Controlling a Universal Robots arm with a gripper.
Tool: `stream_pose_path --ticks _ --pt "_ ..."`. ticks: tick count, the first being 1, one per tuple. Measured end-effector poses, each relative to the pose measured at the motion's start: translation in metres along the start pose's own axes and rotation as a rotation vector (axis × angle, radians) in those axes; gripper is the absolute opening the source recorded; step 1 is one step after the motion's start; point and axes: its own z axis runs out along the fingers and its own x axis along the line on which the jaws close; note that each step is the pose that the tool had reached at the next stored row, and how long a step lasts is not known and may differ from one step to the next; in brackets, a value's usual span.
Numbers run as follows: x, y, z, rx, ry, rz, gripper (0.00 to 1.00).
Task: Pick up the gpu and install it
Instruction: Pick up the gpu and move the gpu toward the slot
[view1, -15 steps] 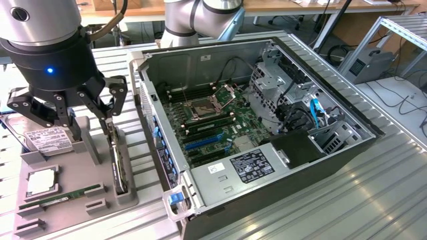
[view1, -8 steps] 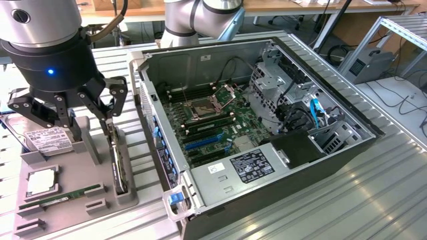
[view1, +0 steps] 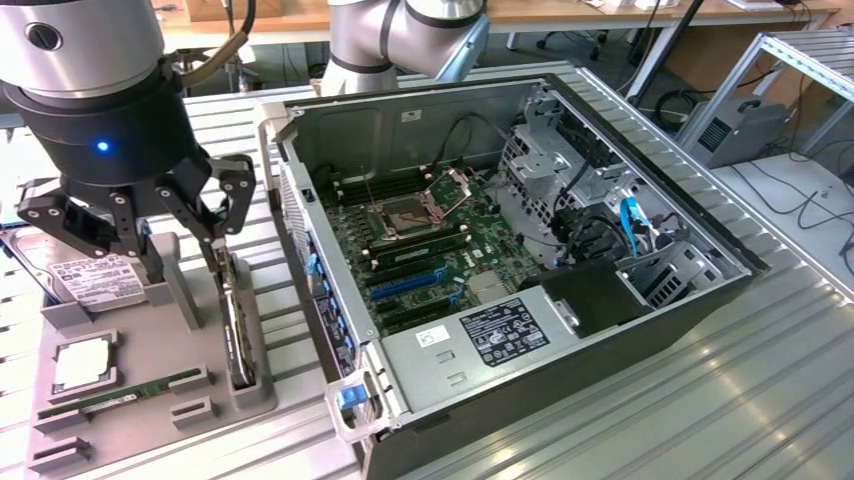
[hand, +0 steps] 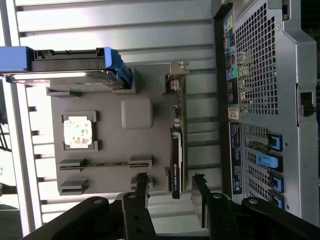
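The gpu (view1: 239, 325) is a thin black card standing on edge in a slot of the grey parts tray (view1: 134, 345), next to the open computer case (view1: 627, 300). My gripper (view1: 150, 240) hangs open well above the tray, over the card. In the wrist view the gpu (hand: 176, 155) runs lengthwise with its silver bracket at the far end. Its near end shows between my open gripper (hand: 171, 192) fingers (hand: 141, 187), which are apart from it on both sides. The motherboard (view1: 427, 260) lies exposed inside the case, with blue expansion slots (view1: 400, 285).
On the tray sit a hard drive (view1: 91, 282) in a blue carrier (hand: 117, 67), a CPU (hand: 78, 132) and a green RAM stick (view1: 123, 392). The case's rear panel (hand: 270, 100) stands close beside the tray. Ridged metal table (view1: 667, 420) surrounds everything.
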Motion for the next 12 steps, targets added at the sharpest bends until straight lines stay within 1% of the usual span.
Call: stream_pose_path --ticks 12 --pt "0.0001 0.0 0.0027 0.0 0.0 0.0 0.48"
